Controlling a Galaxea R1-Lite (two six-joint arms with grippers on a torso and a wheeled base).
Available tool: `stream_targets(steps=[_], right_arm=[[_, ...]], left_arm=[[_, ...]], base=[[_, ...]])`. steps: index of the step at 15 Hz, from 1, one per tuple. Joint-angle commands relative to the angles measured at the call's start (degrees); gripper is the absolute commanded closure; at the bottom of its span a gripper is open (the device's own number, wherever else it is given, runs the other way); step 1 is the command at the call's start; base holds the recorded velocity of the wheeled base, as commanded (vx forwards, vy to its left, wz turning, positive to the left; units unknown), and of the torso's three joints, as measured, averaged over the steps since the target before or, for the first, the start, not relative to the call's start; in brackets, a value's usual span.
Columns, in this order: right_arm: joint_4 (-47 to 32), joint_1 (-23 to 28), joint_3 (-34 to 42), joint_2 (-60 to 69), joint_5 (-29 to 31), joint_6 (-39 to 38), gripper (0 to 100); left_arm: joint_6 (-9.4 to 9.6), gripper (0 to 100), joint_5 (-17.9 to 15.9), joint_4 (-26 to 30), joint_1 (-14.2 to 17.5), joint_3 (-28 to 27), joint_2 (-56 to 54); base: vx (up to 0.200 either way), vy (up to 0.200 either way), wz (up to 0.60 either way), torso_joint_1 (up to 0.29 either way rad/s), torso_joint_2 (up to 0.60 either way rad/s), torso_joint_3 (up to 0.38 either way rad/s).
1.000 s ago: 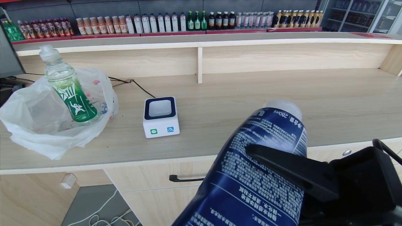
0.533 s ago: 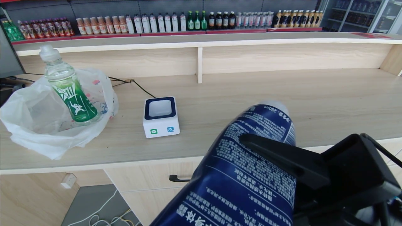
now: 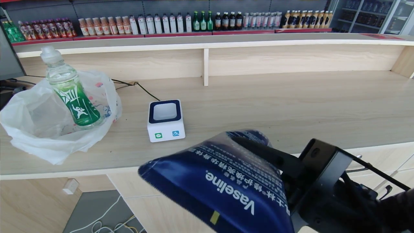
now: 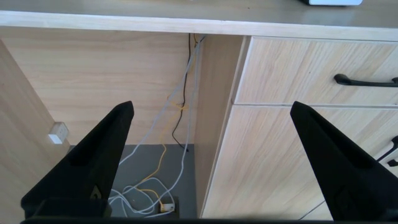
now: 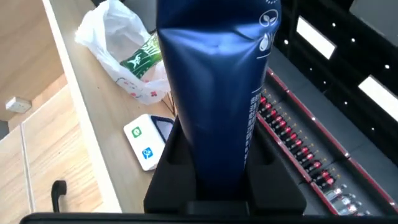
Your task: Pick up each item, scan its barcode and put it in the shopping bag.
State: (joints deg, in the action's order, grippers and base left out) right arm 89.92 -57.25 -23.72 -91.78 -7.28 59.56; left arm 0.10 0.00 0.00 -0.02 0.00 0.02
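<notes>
Up front in the head view, the right gripper [image 3: 255, 152] holds a dark blue lotion tube [image 3: 223, 181] clamped between its black fingers, one lying across the tube's upper side. The tube hangs tilted over the wooden counter's [image 3: 275, 103] near edge, right of the white barcode scanner [image 3: 166, 120], crimped end nearest. Far left, a green drink bottle [image 3: 69, 90] stands in the white shopping bag [image 3: 26, 123].

From the left wrist, the left gripper [image 4: 211, 109] has its fingers spread wide, holding nothing, facing the cabinet with its drawer handle [image 4: 367, 81] and loose cables [image 4: 155, 186].

From the right wrist, both fingers [image 5: 171, 152] press the tube's sides, with scanner and bag beyond.
</notes>
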Motion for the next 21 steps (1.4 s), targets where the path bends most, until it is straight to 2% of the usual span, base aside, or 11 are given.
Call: stream_targets(steps=[1,4,7,8,10,12,15,19,21], right_arm=[[0.1,-0.4,1.3,-1.2,0.7,-6.3,100],[0.1,-0.4,0.0,-3.0,0.7,-21.0,100],[0.1,-0.3,-0.2,-4.2,7.0,-30.5,100],[0.1,-0.3,-0.9,-4.4,7.8,-37.0,100],[0.1,0.1,-1.3,-4.7,8.0,-45.2,100],[0.1,0.8,-1.9,-5.7,8.1,-47.3,100],[0.1,5.0,-10.6,-9.3,8.1,-54.9,100],[0.1,11.5,-18.1,-11.6,8.2,-55.7,100],[0.1,14.4,-17.9,-12.6,8.2,-56.3,100]], left_arm=[[-0.01,0,0.0,0.0,-0.1,0.0,0.0],[-0.01,0,0.0,0.0,0.0,0.0,0.0],[-0.01,0,0.0,0.0,0.0,0.0,0.0],[-0.01,0,0.0,0.0,0.0,0.0,0.0],[-0.01,0,0.0,0.0,0.0,0.0,0.0],[-0.01,0,0.0,0.0,0.0,0.0,0.0],[-0.01,0,0.0,0.0,0.0,0.0,0.0],[-0.01,0,0.0,0.0,0.0,0.0,0.0],[-0.01,0,0.0,0.0,0.0,0.0,0.0]], base=[[0.0,0.0,0.0,0.0,0.0,0.0],[0.0,0.0,0.0,0.0,0.0,0.0],[0.0,0.0,0.0,0.0,0.0,0.0],[0.0,0.0,0.0,0.0,0.0,0.0],[0.0,0.0,0.0,0.0,0.0,0.0],[0.0,0.0,0.0,0.0,0.0,0.0],[0.0,0.0,0.0,0.0,0.0,0.0],[0.0,0.0,0.0,0.0,0.0,0.0],[0.0,0.0,0.0,0.0,0.0,0.0]])
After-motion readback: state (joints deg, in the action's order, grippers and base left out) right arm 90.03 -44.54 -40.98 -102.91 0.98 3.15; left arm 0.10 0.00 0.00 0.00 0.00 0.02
